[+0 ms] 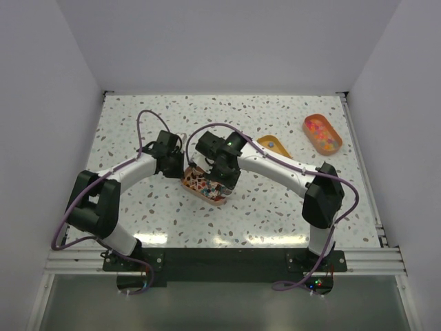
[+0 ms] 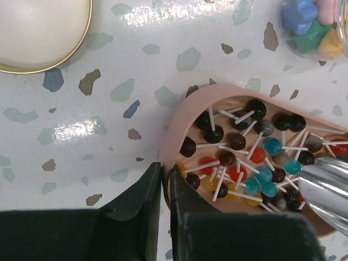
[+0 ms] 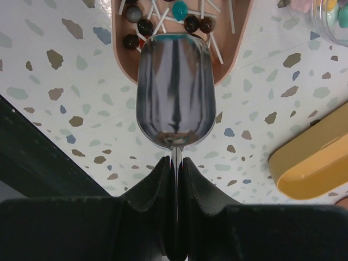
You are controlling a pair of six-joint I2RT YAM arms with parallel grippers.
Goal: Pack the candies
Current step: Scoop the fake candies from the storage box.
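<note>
The candies (image 2: 255,157) are small round sweets, dark brown, red, teal and yellow, many on white sticks. They lie in a pink oval tray (image 2: 179,122) at the table's middle (image 1: 217,201). My left gripper (image 2: 165,171) is shut on the tray's rim at its left end, also seen from above (image 1: 180,167). My right gripper (image 3: 176,160) is shut on the handle of a metal scoop (image 3: 175,92). The scoop's bowl looks empty and its tip reaches over the tray's end (image 3: 122,60). The scoop's edge shows in the left wrist view (image 2: 326,187).
An orange tray (image 1: 307,126) of mixed coloured sweets sits at the back right. A yellow tray (image 1: 273,145) lies behind my right arm, also in the right wrist view (image 3: 312,163). A clear container of pastel sweets (image 2: 310,24) and a gold-rimmed white dish (image 2: 38,27) stand close by.
</note>
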